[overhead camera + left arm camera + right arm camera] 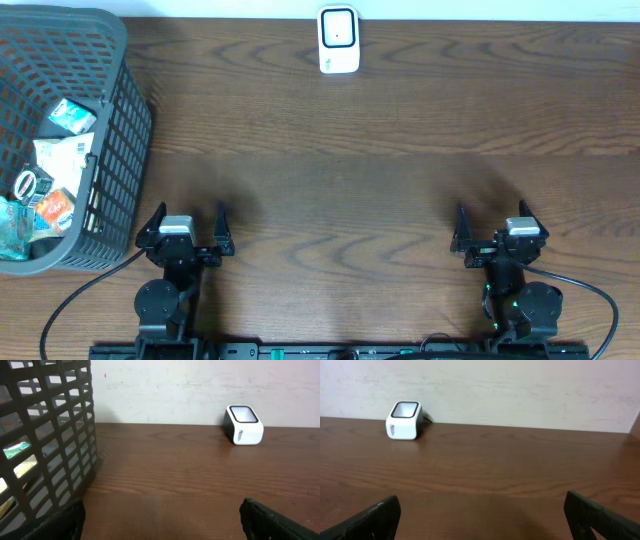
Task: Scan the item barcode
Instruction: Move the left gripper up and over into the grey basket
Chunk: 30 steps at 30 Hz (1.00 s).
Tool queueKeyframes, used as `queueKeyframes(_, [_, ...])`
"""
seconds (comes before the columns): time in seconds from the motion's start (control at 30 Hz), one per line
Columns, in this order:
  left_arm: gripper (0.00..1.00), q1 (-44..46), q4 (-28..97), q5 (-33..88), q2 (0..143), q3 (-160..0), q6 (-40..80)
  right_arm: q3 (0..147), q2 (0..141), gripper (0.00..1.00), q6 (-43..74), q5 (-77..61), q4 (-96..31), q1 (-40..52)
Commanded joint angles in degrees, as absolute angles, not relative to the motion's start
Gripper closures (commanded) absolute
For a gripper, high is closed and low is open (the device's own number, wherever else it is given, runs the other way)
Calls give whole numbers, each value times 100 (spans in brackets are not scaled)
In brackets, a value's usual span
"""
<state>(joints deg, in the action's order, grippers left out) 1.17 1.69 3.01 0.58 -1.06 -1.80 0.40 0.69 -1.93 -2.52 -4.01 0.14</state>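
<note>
Holding both arms low at the near edge of the dark wood tabletop (340, 180), I keep my left pincer (191, 212) and my right pincer (491, 214) spread wide, jaws far apart and nothing between them. The two sit well apart from each other, side by side and pointing the same way. Just to the left of my left pincer and a little ahead of it stands a grey lattice basket (125, 120), its near wall close to my left finger (160, 212) though not touching it. Inside lie the packets (62, 155) for scanning, a loose heap of white, teal and orange wrappers; I cannot make out a barcode on any of them. The white scanner (339, 40) stands far ahead of both pincers, roughly midway between them, at the back edge of the tabletop by the pale wall. From my left wrist it shows ahead and to the right, from my right wrist ahead and to the left, its dark-rimmed window tilted upward.
</note>
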Motion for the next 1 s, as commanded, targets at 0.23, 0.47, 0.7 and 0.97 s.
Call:
queueKeyframes(0.23, [2,93,405,193,27,-23,-276,32,64,1,-132,-204,-419,43])
queueKeyframes(0.47, [2,93,405,191,27,-23,-276,32,64,1,-132,-204,-419,43])
queueKeyframes(0.7, [2,93,405,193,27,-23,-276,32,64,1,-132,-204,-419,43])
queueKeyframes(0.97, [2,93,106,1997,27,-23,574,32,64,1,-132,-204,-419,43])
